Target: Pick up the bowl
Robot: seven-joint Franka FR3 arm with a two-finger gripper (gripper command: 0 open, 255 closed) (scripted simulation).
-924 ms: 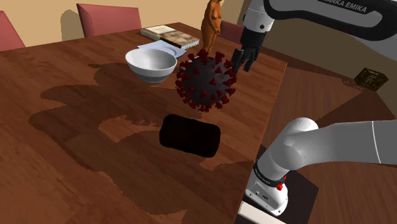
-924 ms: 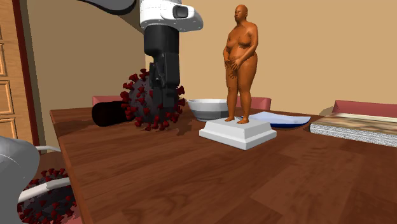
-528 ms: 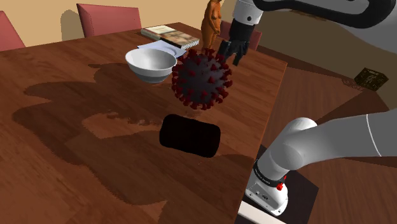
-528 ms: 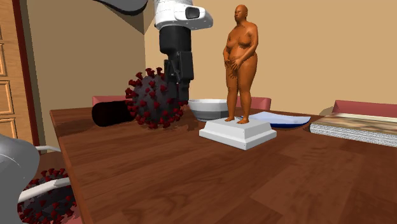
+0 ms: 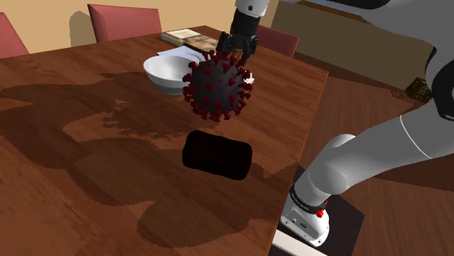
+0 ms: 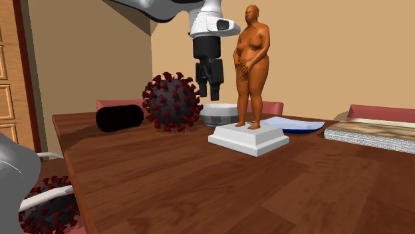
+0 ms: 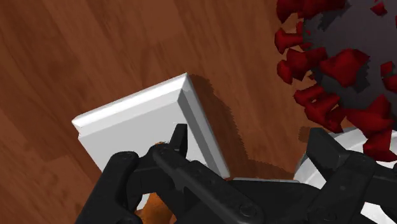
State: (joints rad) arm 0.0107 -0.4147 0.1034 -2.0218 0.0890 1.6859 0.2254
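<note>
Gripper (image 6: 210, 93) fingers spread, nothing between them. Has travelled from beside spiky ball (image 5: 216, 86) to hover just above rim of white bowl (image 6: 223, 114), close to orange figurine (image 6: 253, 63). Wrist view: figurine's white plinth (image 7: 146, 121) under one finger, ball near other. Bowl upright on wooden table (image 5: 73, 145), between ball and plinth, unmoved. Ball has shifted toward bowl, now covering part of it in shoulder view. Black cylinder (image 5: 217, 155) unchanged.

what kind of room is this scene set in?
Likely a home dining room: a big wooden table, red chairs drawn up along its far side, and a bowl and books lying on it.
</note>
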